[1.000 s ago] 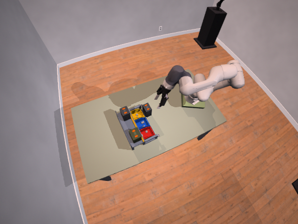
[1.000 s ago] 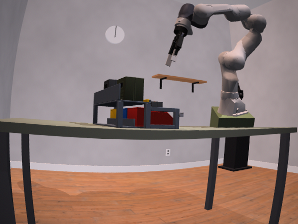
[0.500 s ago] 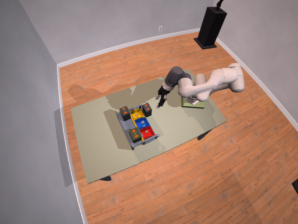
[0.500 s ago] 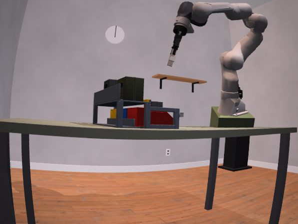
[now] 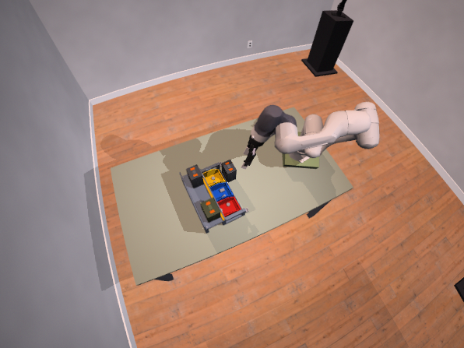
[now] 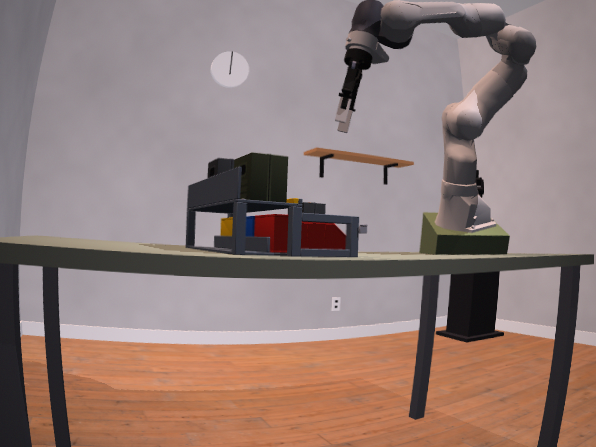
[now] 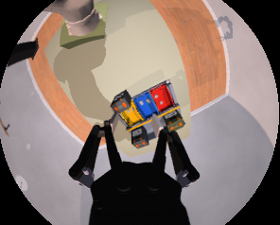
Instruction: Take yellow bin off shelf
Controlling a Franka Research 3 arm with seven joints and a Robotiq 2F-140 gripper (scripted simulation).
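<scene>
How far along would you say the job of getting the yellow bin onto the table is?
Nothing is done yet: the yellow bin sits on the shelf beside the blue bin and red bin. In hand: the hand hangs open and empty, high above the shelf. Left: reach the yellow bin, grip it, draw it out, stand it flat on the table and let go.
</scene>
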